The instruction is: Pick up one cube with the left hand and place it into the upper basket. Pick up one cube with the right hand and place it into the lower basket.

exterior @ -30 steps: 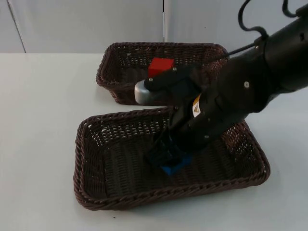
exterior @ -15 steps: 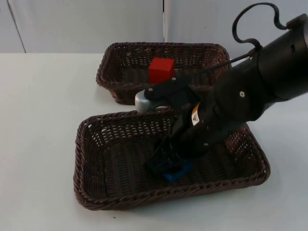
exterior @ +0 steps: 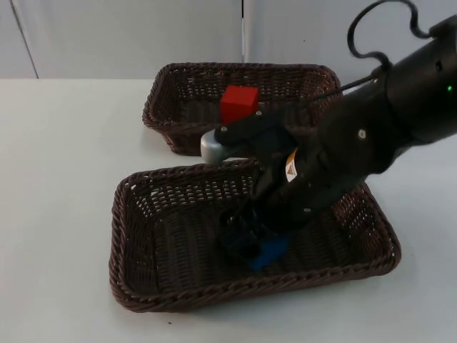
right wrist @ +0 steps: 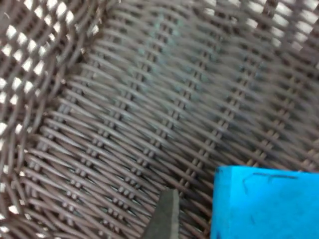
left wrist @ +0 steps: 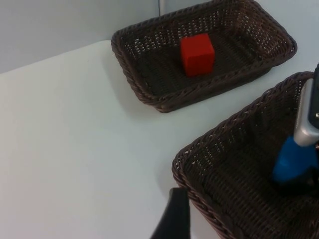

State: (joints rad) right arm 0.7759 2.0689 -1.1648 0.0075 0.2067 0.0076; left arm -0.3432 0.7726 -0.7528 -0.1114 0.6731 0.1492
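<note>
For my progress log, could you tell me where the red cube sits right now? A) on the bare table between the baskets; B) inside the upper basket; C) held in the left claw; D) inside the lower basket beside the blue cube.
B: the red cube rests on the floor of the upper basket, apart from the right claw, which is down in the lower basket at the blue cube.

A small yellow warning sticker [exterior: 291,165] on the right arm; nothing readable.
</note>
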